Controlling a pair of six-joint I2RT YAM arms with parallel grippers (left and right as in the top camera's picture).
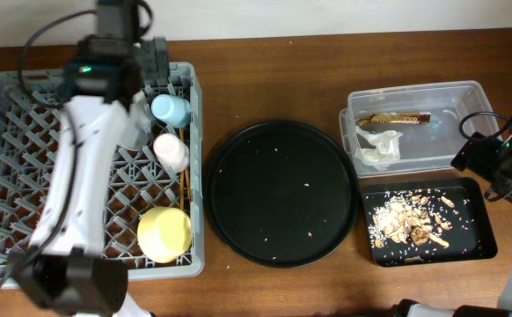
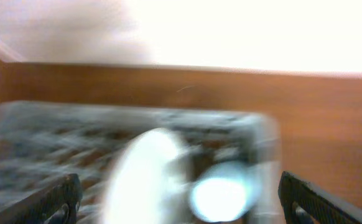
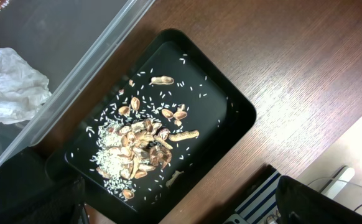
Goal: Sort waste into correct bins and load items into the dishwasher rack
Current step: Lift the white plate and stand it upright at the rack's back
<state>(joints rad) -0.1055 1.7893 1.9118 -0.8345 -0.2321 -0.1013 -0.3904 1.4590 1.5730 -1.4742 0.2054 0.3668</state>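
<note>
The grey dishwasher rack [image 1: 10, 185] on the left holds the light blue cup [image 1: 170, 108], the pink cup [image 1: 171, 151], the chopsticks [image 1: 186, 183] and the yellow bowl [image 1: 164, 233]. My left gripper [image 1: 153, 60] hovers open over the rack's back right corner. Its blurred wrist view shows the pale plate [image 2: 145, 180] and the blue cup [image 2: 221, 196] between the open fingers [image 2: 178, 190]. The clear tub [image 1: 454, 97] holds the gold-brown wrapper [image 1: 398, 117] and white tissue [image 1: 379, 146]. The small black tray [image 1: 471, 251] holds food scraps [image 1: 410, 220]. My right gripper [image 1: 478, 157] is open and empty above them.
A large round black tray [image 1: 282, 194] with a few stray grains lies mid-table. The right wrist view shows the scraps [image 3: 140, 146], the tissue [image 3: 10, 87] and, past the table's edge, a striped thing [image 3: 259, 199]. My left arm crosses over the rack.
</note>
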